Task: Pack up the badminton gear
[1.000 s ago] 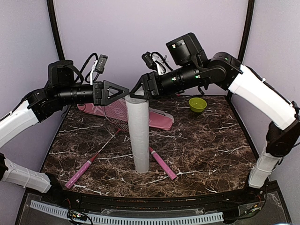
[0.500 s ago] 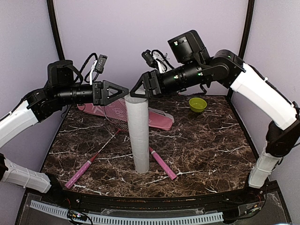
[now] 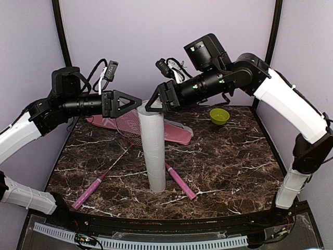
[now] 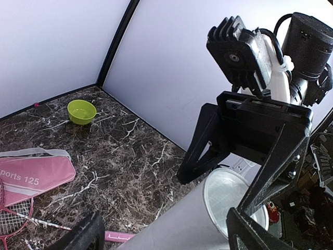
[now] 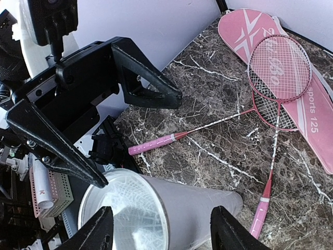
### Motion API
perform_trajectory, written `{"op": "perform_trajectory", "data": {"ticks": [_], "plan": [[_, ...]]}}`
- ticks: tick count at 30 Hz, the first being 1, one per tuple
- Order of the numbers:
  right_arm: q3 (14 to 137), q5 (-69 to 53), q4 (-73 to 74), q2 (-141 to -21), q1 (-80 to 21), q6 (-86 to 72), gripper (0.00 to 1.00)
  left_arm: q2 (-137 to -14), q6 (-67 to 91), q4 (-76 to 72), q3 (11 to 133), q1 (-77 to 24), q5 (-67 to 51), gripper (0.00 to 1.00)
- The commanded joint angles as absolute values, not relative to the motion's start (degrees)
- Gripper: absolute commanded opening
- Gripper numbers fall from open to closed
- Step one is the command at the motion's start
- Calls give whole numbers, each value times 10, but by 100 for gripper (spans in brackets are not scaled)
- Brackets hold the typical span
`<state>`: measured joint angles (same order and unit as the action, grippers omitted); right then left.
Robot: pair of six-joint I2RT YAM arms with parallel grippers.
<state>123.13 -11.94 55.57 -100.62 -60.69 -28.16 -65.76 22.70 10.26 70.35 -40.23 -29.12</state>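
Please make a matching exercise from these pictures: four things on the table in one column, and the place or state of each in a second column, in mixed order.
Column one:
1. tube
2. bowl
3. cover
4. rackets

Column two:
a. lies flat at the back
b. stands upright in the middle
c. lime green, at the back right
d. heads overlap on the cover

Pairs: 1-b, 2-c, 3-a, 4-d

The white tube (image 3: 154, 151) stands upright, its lidded top just under both arms' fingers (image 3: 154, 95). Below, two crossed rackets (image 5: 279, 65) overlap the pink cover (image 5: 250, 31).
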Motion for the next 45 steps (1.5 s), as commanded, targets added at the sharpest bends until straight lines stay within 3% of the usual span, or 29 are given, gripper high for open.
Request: {"op": "perform_trajectory", "data": {"ticks": [1, 16, 26, 33, 45], "plan": [[1233, -106, 653, -1038, -600, -265, 62, -654, 199, 134, 690, -403, -300, 82], [1146, -99, 701, -1048, -602, -267, 57, -668, 129, 204, 676, -403, -316, 82], [1308, -65, 627, -1036, -597, -307, 60, -663, 144, 170, 681, -403, -313, 82], [1248, -92, 516, -979, -576, -319, 61, -662, 145, 175, 686, -403, -311, 82], [1210, -129, 512, -976, -578, -304, 56, -664, 150, 166, 681, -403, -312, 82]]}}
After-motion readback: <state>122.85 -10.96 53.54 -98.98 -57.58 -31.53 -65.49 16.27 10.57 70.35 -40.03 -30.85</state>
